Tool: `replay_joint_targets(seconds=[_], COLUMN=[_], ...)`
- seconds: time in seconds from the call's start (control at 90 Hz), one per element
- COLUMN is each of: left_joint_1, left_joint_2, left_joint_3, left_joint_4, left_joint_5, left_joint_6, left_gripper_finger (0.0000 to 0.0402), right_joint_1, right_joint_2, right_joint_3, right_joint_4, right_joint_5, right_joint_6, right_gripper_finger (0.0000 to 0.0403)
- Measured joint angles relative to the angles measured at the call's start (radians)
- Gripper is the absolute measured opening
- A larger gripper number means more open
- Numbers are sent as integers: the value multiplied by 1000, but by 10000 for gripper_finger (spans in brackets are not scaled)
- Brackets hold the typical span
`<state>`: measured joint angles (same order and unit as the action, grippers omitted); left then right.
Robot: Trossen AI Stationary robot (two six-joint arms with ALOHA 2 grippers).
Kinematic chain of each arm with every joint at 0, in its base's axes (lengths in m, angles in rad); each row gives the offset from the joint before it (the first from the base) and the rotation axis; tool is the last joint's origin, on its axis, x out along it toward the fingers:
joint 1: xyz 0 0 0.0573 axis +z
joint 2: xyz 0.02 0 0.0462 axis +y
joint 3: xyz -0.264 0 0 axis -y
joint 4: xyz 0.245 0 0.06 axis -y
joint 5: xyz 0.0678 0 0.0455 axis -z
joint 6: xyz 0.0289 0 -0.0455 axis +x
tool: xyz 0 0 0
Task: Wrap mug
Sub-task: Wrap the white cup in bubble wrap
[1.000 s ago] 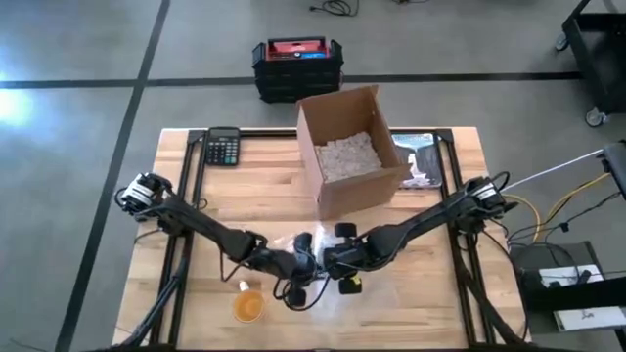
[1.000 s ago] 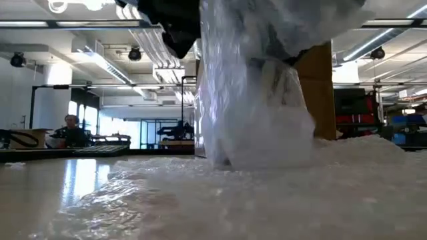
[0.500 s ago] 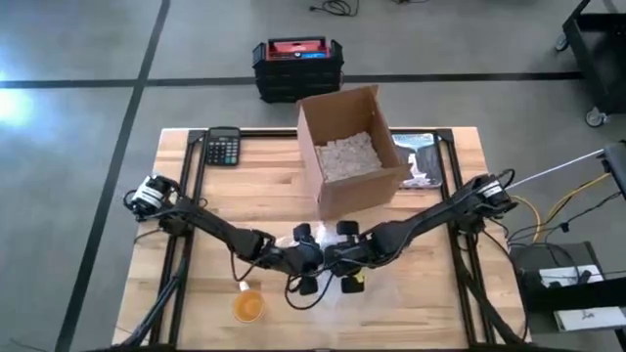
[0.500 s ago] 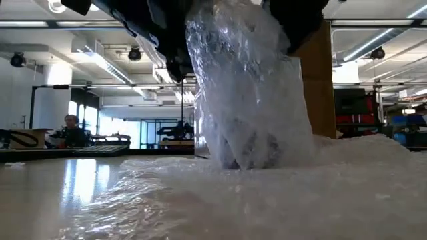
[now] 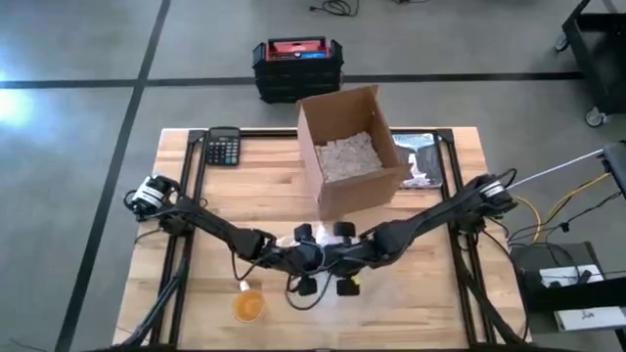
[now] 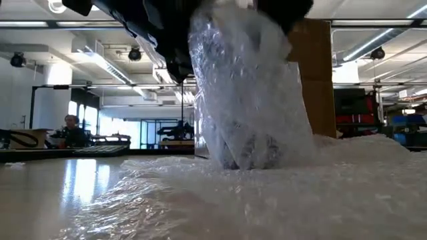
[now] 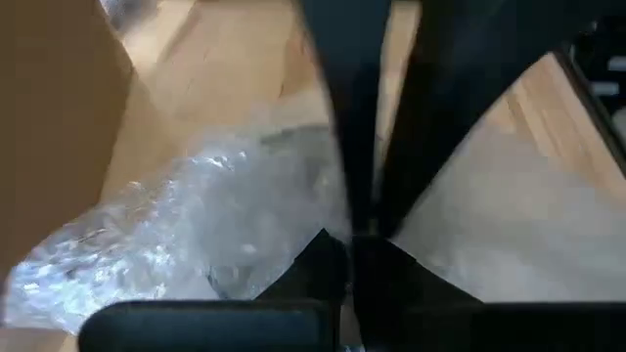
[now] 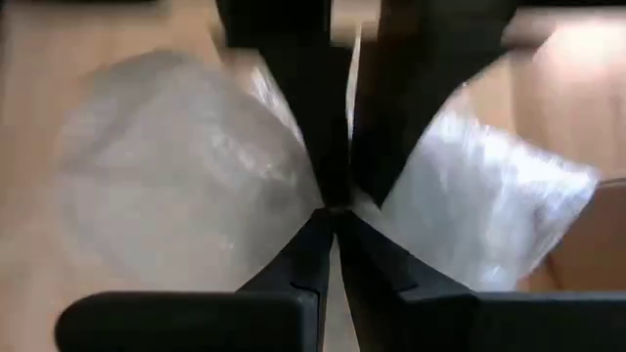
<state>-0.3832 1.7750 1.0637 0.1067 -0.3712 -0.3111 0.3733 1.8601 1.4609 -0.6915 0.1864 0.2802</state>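
Near the front middle of the table (image 5: 196,196), the mug (image 6: 250,150) is standing inside a tall bundle of bubble wrap (image 6: 250,93), so most of the wrapping looks done, though I cannot tell if the top is closed. The left gripper (image 5: 301,256) and the right gripper (image 5: 335,256) are meeting over the bundle, each with its fingers pressed together and pinching the wrap up high. Farther back, the open cardboard box (image 5: 349,152) is waiting, and more wrap is lying loose on the table, so tucking in the ends looks like the job left.
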Motion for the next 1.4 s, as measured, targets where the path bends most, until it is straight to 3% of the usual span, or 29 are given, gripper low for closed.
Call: replay_joint_targets(seconds=[0.244,0.478,0.578,0.822,0.933,1.189,1.4], left_joint_1=[2,-40,-60,-22,4,37,44], left_joint_2=[-81,-175,-151,-52,-52,6,31], left_joint_3=[-4,1,-3,9,10,10,10], left_joint_4=[-78,-247,-215,38,32,34,39], left_joint_5=[101,235,281,199,118,101,113], left_joint_6=[37,-98,-99,56,81,67,67], left_gripper_finger=[6,5,1,1,1,1,1], right_joint_1=[-12,-25,-29,-32,-32,-32,-29], right_joint_2=[80,59,53,50,49,31,-12], right_joint_3=[0,-5,-6,-8,-8,-9,62], right_joint_4=[-8,-9,-7,13,10,-15,-227], right_joint_5=[0,-7,-8,-7,-11,-15,-16], right_joint_6=[-7,-9,-11,-17,-18,-20,-20], right_gripper_finger=[13,13,13,14,14,14,14])
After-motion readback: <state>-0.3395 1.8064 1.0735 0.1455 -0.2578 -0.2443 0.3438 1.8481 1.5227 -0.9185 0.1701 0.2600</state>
